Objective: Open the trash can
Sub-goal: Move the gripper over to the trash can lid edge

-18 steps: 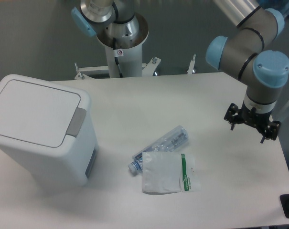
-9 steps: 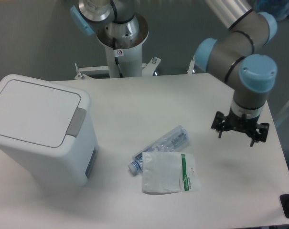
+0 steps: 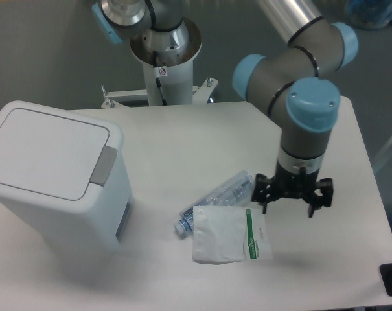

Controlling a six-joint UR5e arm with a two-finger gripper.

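Observation:
The trash can point(image 3: 50, 175) is a large white boxy bin at the left of the table. Its flat white lid point(image 3: 43, 150) lies shut, with a grey push-button tab point(image 3: 104, 166) on its right edge. My gripper point(image 3: 291, 202) hangs above the table at the right of centre, far to the right of the bin. Its fingers are spread and hold nothing.
A crushed clear plastic bottle point(image 3: 219, 198) lies on the table between bin and gripper. A white pouch with a green stripe point(image 3: 229, 234) lies just in front of it, partly over it. The robot's base column point(image 3: 163, 65) stands behind the table's far edge.
The arm has swung left and a little toward the front, carrying the gripper from the table's right edge to just right of the bottle. The bin, bottle and pouch have not moved.

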